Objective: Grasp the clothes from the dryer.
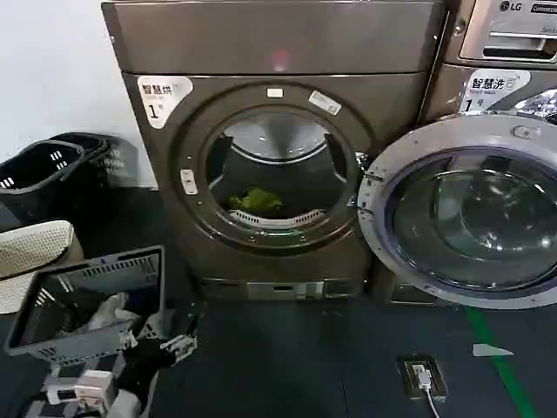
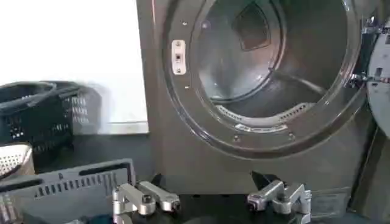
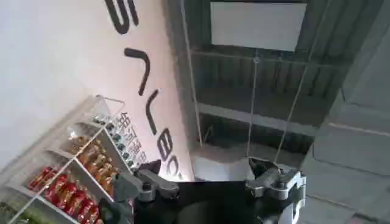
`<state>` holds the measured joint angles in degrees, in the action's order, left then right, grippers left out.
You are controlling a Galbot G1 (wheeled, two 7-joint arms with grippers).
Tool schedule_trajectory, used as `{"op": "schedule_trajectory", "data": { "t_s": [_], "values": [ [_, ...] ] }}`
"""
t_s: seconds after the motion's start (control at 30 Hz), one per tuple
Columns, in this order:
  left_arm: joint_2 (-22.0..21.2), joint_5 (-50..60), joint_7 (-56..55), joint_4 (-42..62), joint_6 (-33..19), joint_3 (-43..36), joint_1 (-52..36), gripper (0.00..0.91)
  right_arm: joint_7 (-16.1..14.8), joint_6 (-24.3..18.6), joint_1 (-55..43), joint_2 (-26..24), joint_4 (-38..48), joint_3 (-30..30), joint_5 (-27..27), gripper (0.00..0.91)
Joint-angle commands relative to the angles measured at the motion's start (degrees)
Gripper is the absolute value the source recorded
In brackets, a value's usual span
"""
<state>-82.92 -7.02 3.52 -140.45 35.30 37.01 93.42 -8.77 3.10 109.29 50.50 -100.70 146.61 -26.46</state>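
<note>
My left gripper (image 2: 210, 203) hangs low before the bronze-brown front-loading dryer (image 1: 278, 52), fingers spread and empty; my right gripper (image 3: 210, 185), also spread, idles pointed at the ceiling. The small yellow-green garment (image 1: 256, 202) lies on the steel drum's floor, so I judge the reach not yet begun: next I must lift the left gripper through the round mouth and down onto it.

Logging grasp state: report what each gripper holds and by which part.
Nothing is held. The left gripper and right gripper are open and empty; the small yellow-green garment lies untouched in the bronze-brown dryer drum.
</note>
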Motion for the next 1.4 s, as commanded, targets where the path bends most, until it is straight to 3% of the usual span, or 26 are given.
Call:
{"op": "schedule_trajectory", "data": {
  "t_s": [0.03,1.4],
  "values": [
    [-0.16,0.06,0.01,-0.14,-0.11,0.11,0.03,0.907,-0.89,-1.14,-0.31,-0.23,0.08,-0.40,-0.42,0.907],
    [-0.11,0.01,0.24,-0.93,-0.21,-0.93,-0.12,0.907,-0.99,-1.22,0.97,-0.01,0.12,1.54,-2.84,0.907]
  ]
}}
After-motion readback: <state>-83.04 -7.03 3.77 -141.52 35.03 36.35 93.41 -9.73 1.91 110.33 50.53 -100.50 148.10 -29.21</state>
